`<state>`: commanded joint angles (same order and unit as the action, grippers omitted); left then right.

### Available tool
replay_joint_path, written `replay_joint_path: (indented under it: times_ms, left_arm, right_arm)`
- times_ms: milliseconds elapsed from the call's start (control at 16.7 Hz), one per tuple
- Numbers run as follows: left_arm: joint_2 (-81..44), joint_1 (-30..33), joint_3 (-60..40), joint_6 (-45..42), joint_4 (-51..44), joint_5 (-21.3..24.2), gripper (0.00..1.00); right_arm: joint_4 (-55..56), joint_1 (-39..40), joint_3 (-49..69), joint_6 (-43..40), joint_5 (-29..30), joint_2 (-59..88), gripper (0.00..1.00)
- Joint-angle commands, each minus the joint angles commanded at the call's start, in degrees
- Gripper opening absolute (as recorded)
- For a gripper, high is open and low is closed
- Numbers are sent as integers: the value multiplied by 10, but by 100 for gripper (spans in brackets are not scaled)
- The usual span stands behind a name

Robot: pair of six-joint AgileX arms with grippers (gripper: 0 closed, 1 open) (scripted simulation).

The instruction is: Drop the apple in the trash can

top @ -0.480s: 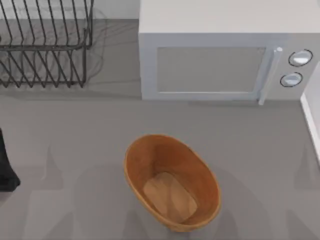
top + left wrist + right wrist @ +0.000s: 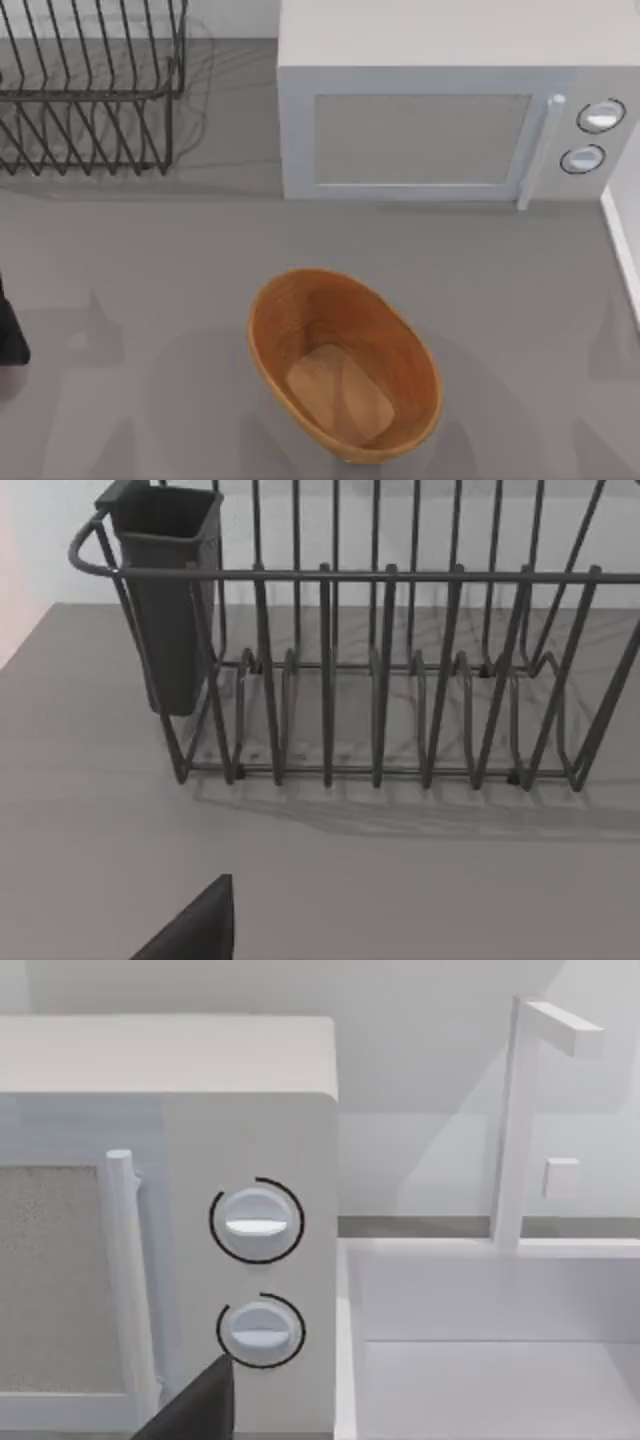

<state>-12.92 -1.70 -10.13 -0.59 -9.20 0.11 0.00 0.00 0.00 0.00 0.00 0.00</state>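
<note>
Oval orange-brown ribbed trash can (image 2: 344, 366) stands open near table's front centre, pale flat bottom bare, well apart from white microwave (image 2: 440, 110) behind. Left arm (image 2: 10, 330) at left edge. Left wrist view adds black wire rack (image 2: 400, 680) with dark cup; right wrist view adds microwave's two dials (image 2: 257, 1220). Finger state of either gripper: cannot tell.

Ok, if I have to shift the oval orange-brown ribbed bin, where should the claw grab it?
Probably the thin rim of the bin on the top view's left, from straight above: it stands open side up, so one finger goes inside the wall, one outside. The body looks too wide to span.
</note>
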Motion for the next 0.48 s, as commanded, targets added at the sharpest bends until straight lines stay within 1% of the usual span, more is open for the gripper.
replay_joint_path:
  times_ms: [180, 480]
  left_arm:
    - [-146, -16, -90, -5, -86, 1, 100]
    - [-443, -46, -251, -15, -251, 1, 100]
  right_arm:
    - [0, 0, 0, 0, 0, 0, 100]
    - [0, 0, 0, 0, 0, 0, 100]
